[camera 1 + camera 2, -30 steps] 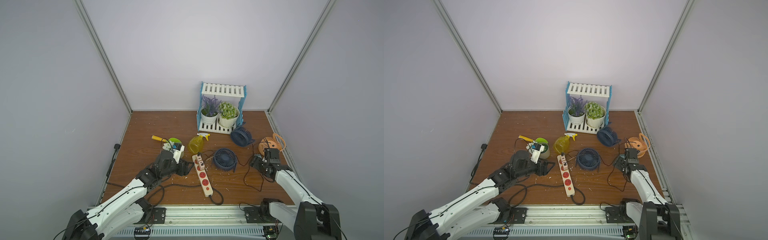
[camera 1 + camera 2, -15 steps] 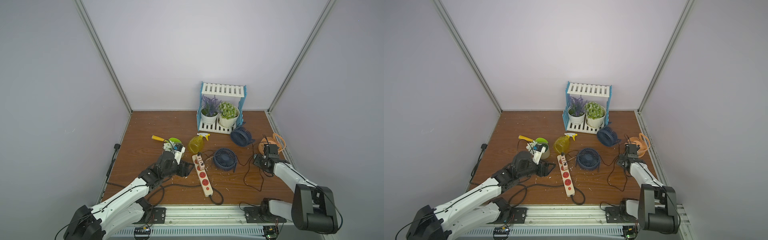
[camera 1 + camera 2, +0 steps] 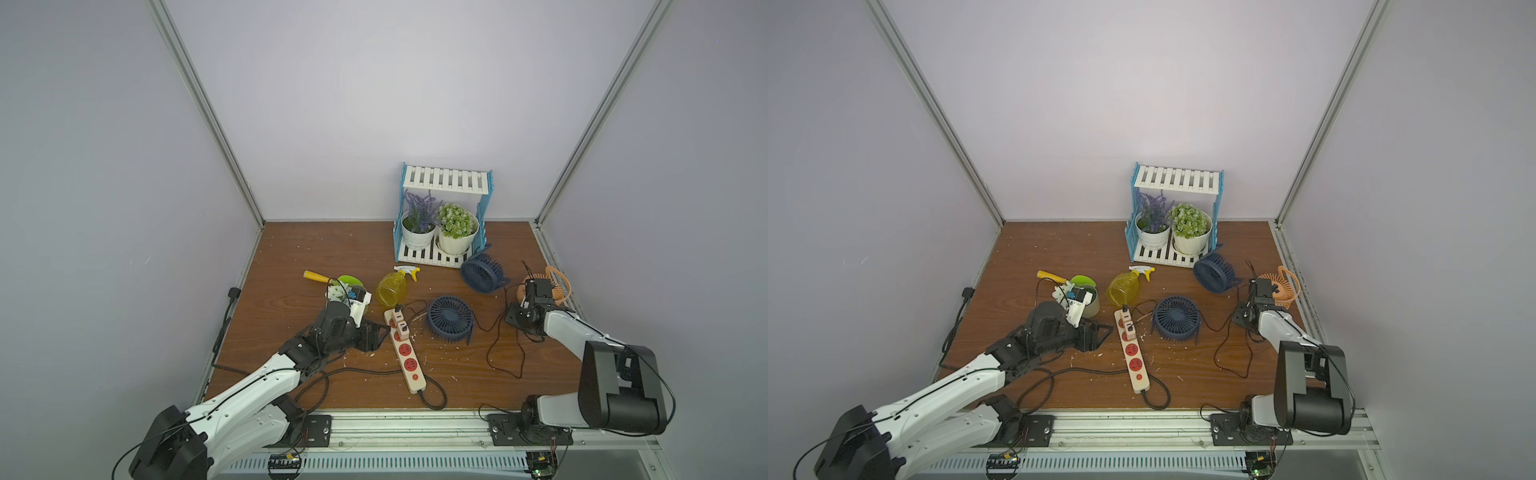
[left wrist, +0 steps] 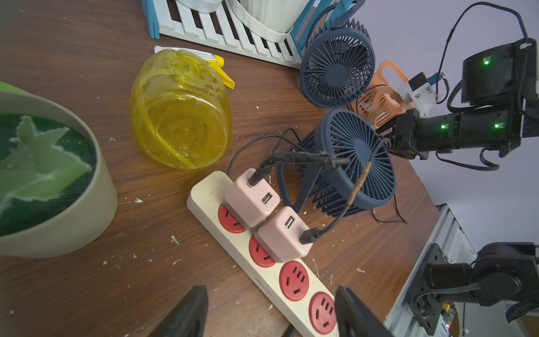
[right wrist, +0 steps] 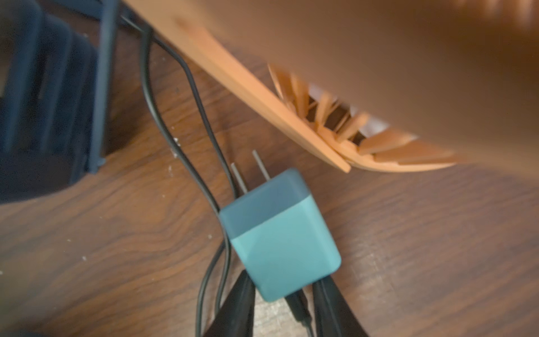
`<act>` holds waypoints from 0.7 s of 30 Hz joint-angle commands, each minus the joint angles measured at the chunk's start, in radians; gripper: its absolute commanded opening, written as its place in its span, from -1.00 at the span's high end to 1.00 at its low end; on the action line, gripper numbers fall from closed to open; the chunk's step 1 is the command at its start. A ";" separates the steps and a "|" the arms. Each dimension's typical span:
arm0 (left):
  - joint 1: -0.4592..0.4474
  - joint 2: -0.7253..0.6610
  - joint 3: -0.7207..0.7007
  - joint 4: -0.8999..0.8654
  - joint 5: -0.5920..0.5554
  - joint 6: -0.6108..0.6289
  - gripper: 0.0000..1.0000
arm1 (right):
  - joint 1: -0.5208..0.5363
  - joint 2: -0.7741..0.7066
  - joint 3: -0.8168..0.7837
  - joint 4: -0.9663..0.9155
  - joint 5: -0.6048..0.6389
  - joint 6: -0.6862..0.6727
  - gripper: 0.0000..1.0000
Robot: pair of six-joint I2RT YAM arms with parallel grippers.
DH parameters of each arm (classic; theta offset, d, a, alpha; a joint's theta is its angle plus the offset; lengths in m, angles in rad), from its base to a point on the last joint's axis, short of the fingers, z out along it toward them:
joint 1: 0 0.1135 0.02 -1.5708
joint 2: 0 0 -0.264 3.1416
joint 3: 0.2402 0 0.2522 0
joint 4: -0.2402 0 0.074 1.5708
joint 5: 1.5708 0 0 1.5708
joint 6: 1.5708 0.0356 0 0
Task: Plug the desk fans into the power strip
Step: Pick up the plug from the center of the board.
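In both top views the left arm [image 3: 249,386] lies low, stretched from its base toward 2 o'clock, the left gripper [image 3: 376,334] with jaws wide apart. The right arm [image 3: 573,336] is folded at the elbow, forearm reaching toward 10 o'clock. The right gripper [image 5: 283,287] is tipped downward, fingers [image 5: 242,294] touching both sides of a teal plug block [image 5: 277,233].

You are working in a robotics lab cell: plain lilac walls [image 3: 374,104] and aluminium posts [image 3: 208,112] are boxing in a wood-grain tabletop [image 3: 324,249]. Both arm bases [image 3: 528,428] are sitting bolted to a metal rail [image 3: 415,432] along its front. Staged props, a plant shelf [image 3: 446,183] and a spray bottle [image 3: 391,289], are lying beyond the fingers [image 4: 189,312] of the left gripper [image 4: 269,294].
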 commanded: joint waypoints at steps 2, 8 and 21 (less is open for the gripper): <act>0.003 -0.017 -0.022 0.011 0.005 -0.009 -0.44 | -0.002 0.012 -0.011 -0.023 -0.047 -0.007 0.48; 0.003 -0.034 -0.027 0.014 -0.004 -0.013 -0.44 | 0.000 -0.021 -0.047 0.000 -0.058 0.021 0.66; 0.003 -0.060 -0.021 0.003 -0.003 -0.018 -0.44 | 0.001 -0.135 -0.089 0.011 -0.031 0.024 0.96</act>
